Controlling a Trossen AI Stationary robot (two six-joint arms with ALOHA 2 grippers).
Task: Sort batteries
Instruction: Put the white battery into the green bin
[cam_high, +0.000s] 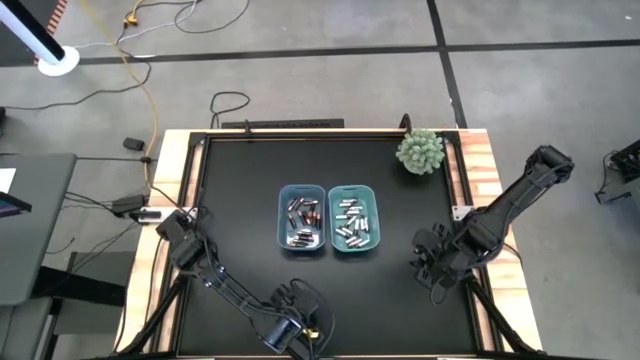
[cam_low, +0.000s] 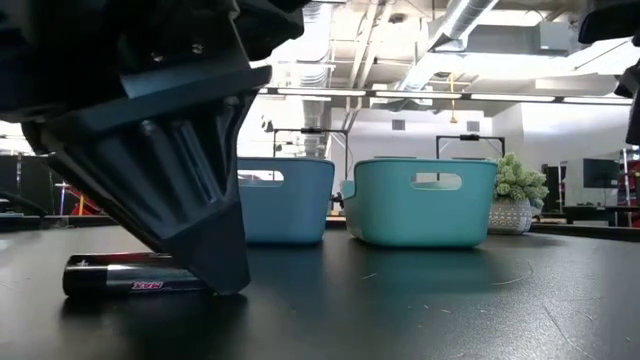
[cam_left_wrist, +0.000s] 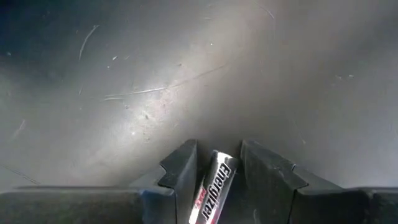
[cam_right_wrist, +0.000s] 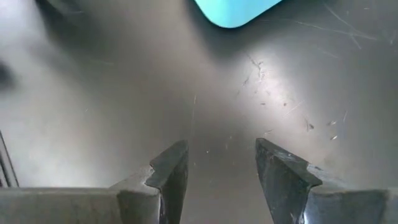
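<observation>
Down at the table's near edge, one battery (cam_left_wrist: 213, 190) with a silver body and black print lies flat on the black table (cam_high: 240, 190), set between the left gripper (cam_left_wrist: 217, 163) fingers, which stand narrow around it with the tips at the tabletop; whether they actually press it I cannot tell. More batteries (cam_high: 303, 221) fill the blue bin (cam_high: 282, 220), others sit in the teal bin (cam_high: 372, 220) just beside it mid-table, and a small green plant (cam_high: 420, 151) stands at the far right corner. Right gripper (cam_right_wrist: 219, 163) hovers over bare table right of the teal bin, fingers apart, holding nothing.
</observation>
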